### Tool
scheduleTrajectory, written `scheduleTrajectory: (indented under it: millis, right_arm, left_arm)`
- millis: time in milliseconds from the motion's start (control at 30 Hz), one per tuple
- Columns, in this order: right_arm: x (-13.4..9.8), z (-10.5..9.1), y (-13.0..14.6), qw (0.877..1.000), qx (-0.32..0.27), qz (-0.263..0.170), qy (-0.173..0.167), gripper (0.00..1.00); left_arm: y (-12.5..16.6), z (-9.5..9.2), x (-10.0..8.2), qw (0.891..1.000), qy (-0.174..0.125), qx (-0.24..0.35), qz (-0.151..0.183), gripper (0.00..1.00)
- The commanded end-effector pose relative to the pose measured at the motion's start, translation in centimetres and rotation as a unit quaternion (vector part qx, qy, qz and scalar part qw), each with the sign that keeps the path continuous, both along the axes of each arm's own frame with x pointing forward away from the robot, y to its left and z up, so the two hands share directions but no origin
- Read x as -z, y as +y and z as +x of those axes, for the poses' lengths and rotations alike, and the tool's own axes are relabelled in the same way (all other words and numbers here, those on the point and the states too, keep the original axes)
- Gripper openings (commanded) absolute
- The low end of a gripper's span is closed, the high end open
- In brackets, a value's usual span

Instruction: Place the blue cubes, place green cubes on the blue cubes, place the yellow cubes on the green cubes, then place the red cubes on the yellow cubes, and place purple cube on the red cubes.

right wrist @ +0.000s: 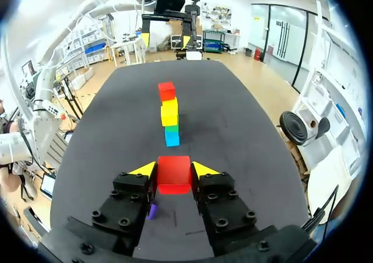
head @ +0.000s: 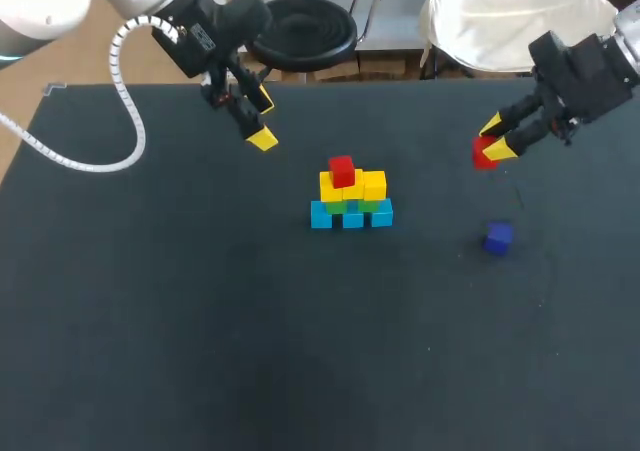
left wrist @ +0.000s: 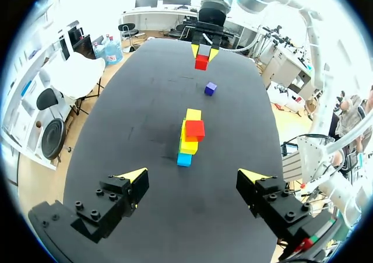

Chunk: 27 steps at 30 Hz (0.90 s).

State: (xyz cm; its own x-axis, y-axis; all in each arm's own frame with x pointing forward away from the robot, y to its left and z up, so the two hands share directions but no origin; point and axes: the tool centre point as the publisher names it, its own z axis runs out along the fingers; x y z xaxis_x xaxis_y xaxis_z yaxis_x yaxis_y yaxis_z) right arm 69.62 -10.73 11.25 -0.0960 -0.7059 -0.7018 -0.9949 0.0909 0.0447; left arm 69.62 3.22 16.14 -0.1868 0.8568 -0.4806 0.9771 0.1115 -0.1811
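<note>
A stack [head: 350,197] stands mid-table: three blue cubes [head: 351,216] at the base, green above them, yellow cubes [head: 372,184] over those, one red cube [head: 341,171] on top. My right gripper [head: 497,138] hovers to the stack's right, shut on a second red cube [right wrist: 173,174], both fingers pressing its sides. The purple cube [head: 498,238] lies on the table below that gripper and shows under it as the purple cube [right wrist: 152,211] in the right wrist view. My left gripper [head: 256,119] hangs open and empty above the table's far left, with the stack [left wrist: 190,137] ahead of it.
The dark table [head: 150,321] carries only the stack and the purple cube. Its far edge runs just behind both grippers.
</note>
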Motion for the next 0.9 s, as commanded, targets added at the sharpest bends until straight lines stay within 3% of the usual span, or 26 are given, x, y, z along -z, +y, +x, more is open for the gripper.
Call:
scheduleTrajectory:
  millis: [33, 700, 900]
  right_arm:
    - [-0.2, -0.6, 0.1, 1.000, 0.021, -0.009, -0.020, 0.00]
    - [-0.2, -0.6, 0.1, 1.000, 0.021, -0.009, -0.020, 0.00]
    - [-1.4, -1.2, 3.2, 0.999, 0.042, 0.022, -0.016, 0.00]
  left_arm:
    - [0.1, -0.1, 0.1, 1.000, -0.001, 0.000, -0.001, 1.00]
    - [0.1, -0.1, 0.1, 1.000, -0.001, 0.000, -0.001, 1.00]
    - [0.1, -0.1, 0.1, 1.000, -0.001, 0.000, -0.001, 1.00]
